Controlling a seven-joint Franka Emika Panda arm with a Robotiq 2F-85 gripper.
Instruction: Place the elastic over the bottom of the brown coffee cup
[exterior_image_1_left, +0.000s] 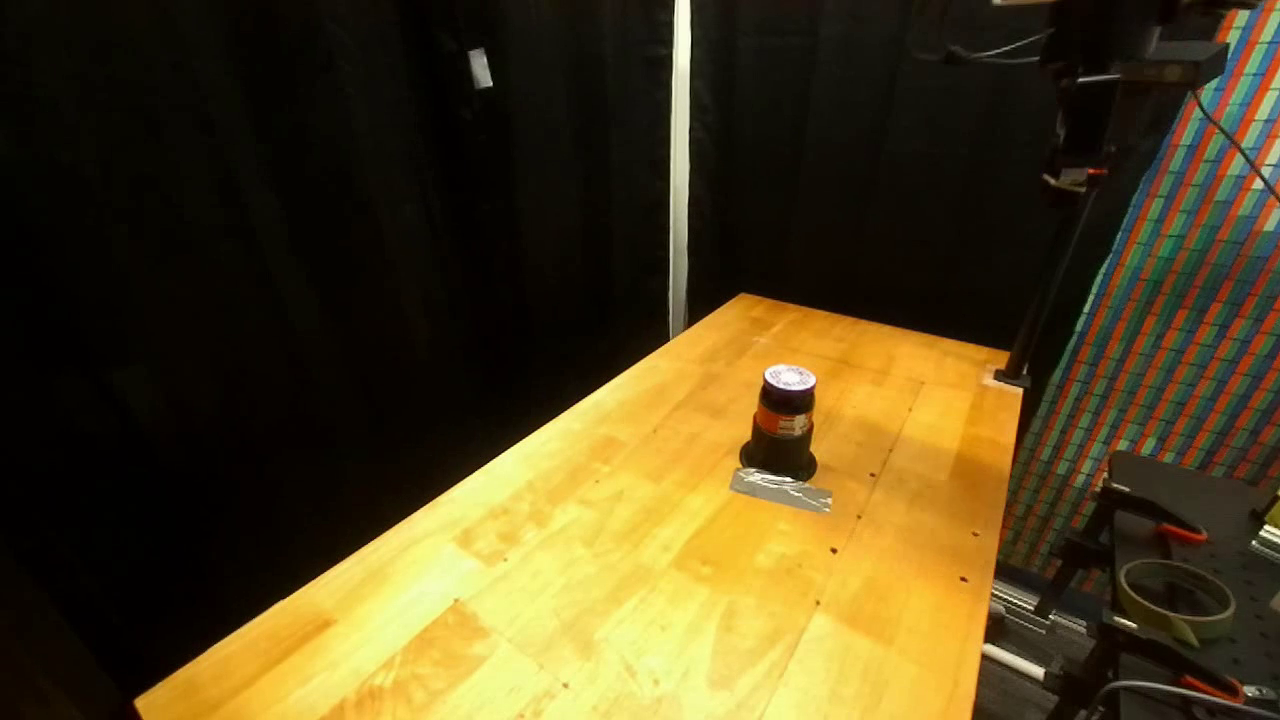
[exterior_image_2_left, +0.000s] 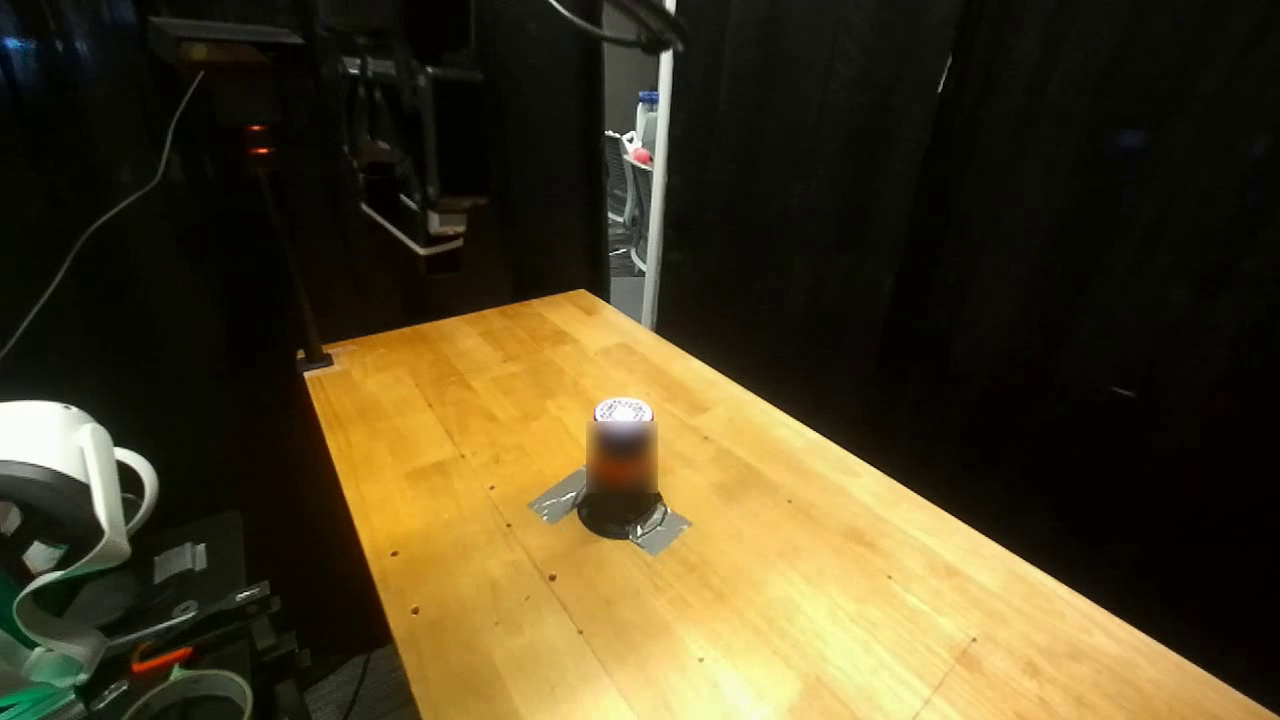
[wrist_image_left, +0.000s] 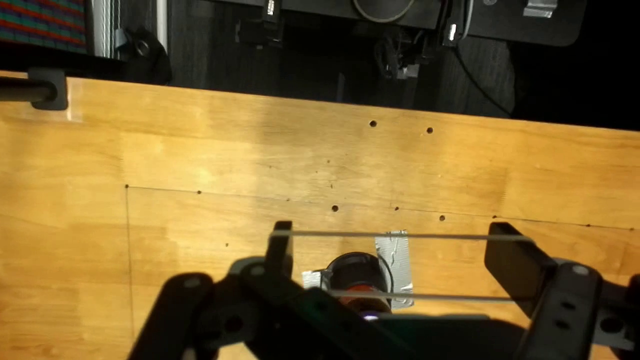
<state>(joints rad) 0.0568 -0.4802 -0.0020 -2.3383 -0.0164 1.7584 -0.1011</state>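
Parted claw (wrist_image_left: 395, 242) stretches grey elastic (wrist_image_left: 440, 236); upright dark cup (exterior_image_1_left: 785, 420), orange-banded, pale-topped.

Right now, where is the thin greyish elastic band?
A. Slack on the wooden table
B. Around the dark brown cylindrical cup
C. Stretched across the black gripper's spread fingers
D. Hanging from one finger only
C: in the wrist view, the elastic band runs in two straight strands across the open gripper.
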